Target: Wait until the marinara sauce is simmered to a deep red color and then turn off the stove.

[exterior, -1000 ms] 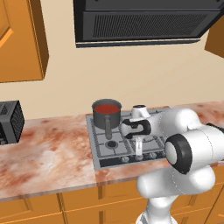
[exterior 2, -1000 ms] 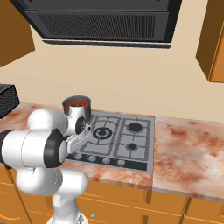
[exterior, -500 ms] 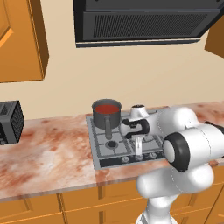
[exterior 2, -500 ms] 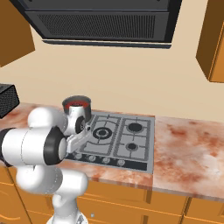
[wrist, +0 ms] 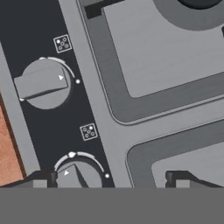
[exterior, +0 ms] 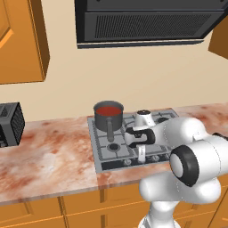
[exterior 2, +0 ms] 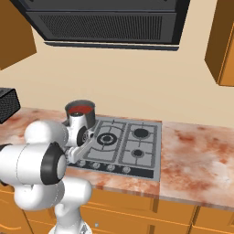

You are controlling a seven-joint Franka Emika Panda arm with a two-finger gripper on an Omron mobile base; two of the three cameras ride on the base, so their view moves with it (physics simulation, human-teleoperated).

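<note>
I am facing a beige wall (exterior: 133, 75); black range hood (exterior: 142, 22) hanging at frame top, orange cabinets (exterior: 20, 40) flanking, mottled reddish countertop (exterior: 49, 156) spanning below, black toaster (exterior: 10, 124) sitting at left edge.

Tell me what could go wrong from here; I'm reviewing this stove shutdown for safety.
1. The end effector hangs above the stove's front strip with two knobs close together: the near knob between its fingertips and the far knob. A small slip might turn the wrong one.
2. One fingertip sits over the edge toward the counter and could miss the knob.
3. The marinara sauce sits near the arm; a wide swing could hit its saucepan.
</note>
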